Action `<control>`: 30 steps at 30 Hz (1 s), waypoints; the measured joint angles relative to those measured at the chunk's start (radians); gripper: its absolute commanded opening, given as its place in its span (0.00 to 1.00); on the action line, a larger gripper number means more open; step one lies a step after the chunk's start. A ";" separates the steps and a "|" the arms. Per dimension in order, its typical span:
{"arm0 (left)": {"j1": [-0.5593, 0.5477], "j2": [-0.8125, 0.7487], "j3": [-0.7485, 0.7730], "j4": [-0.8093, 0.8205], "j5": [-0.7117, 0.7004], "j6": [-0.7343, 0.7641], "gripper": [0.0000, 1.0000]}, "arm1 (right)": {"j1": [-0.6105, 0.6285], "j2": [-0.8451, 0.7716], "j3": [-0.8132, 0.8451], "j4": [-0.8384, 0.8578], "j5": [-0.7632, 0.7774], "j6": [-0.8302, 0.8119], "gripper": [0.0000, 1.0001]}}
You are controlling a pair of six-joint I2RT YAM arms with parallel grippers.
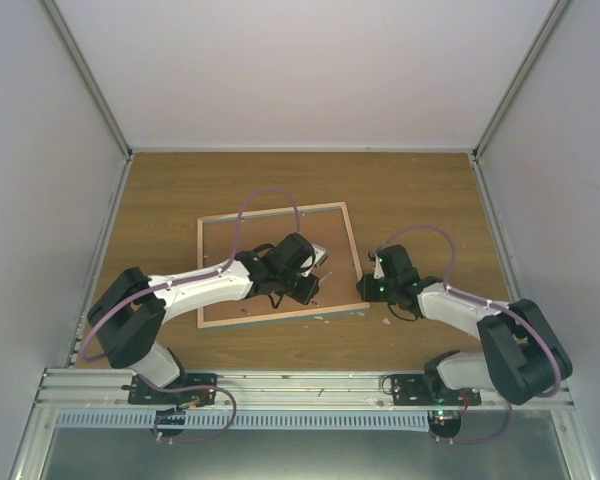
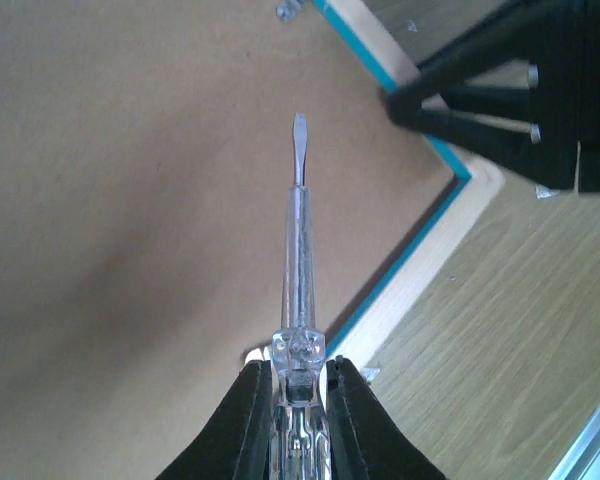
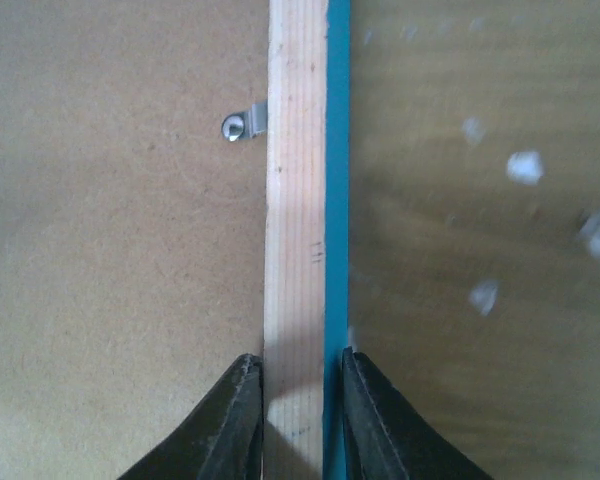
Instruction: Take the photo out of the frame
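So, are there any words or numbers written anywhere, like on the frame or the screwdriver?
None can be read. The frame has only tiny dark marks on its wood edge, too small to tell if they are writing. The screwdriver in the left gripper shows no print.

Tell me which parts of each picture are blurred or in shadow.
Top external: even light, no hard shadows. Left wrist: screwdriver sharp, a soft shadow band on the frame. Right wrist: its wood edge sharp, white scraps on the table blurred.
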State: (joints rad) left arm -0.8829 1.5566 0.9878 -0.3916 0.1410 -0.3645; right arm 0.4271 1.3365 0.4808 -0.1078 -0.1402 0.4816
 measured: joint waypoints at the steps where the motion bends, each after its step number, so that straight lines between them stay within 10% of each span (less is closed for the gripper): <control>1: -0.005 0.013 0.008 0.000 0.000 0.002 0.00 | 0.016 -0.019 -0.019 -0.003 0.000 0.013 0.30; 17: -0.014 0.156 0.119 0.014 0.007 0.068 0.00 | 0.033 -0.001 0.001 0.005 0.050 0.033 0.35; 30: -0.014 0.319 0.242 0.009 0.024 0.104 0.00 | 0.033 0.053 0.024 0.061 0.049 0.020 0.18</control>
State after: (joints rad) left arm -0.8970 1.8751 1.2297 -0.3828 0.1646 -0.2604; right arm 0.4603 1.3895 0.5045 -0.0463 -0.0910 0.5018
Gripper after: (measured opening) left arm 0.111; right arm 0.218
